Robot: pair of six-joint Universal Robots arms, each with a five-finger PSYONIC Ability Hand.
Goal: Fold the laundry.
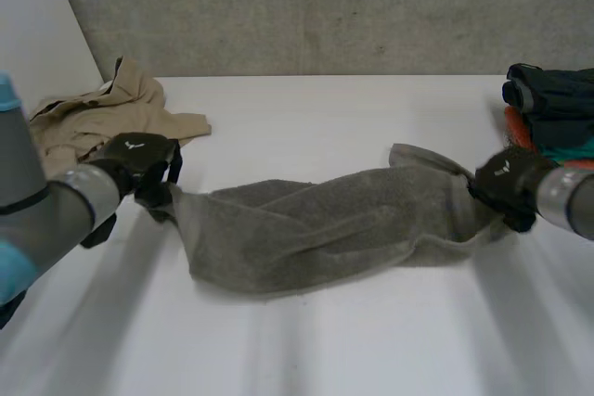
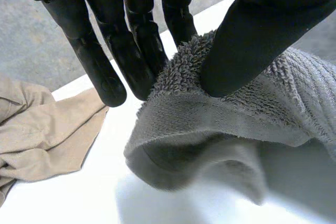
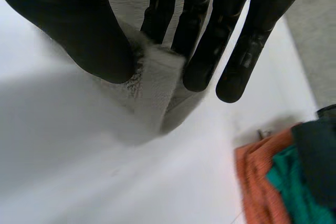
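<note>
White table (image 1: 325,350), grey towel (image 1: 316,229) stretched across mid-frame, left hand (image 1: 137,157) pinching its left end between thumb and fingers, right hand (image 1: 506,185) pinching its right end likewise, beige garment (image 1: 97,116) upper left, piled clothes (image 1: 549,104) upper right.

Soft, diffuse light from above washes the white table (image 1: 353,108) bright against the dim grey wall (image 1: 325,6). The grey towel (image 1: 316,229) throws only a thin, faint shadow along its near edge. Seen from the left wrist, its raised end lays a soft-edged grey shadow on the table beneath. From the right wrist, dull highlights sit on the right hand's (image 3: 79,30) black fingers (image 3: 252,45), and the table there glows pale.
</note>
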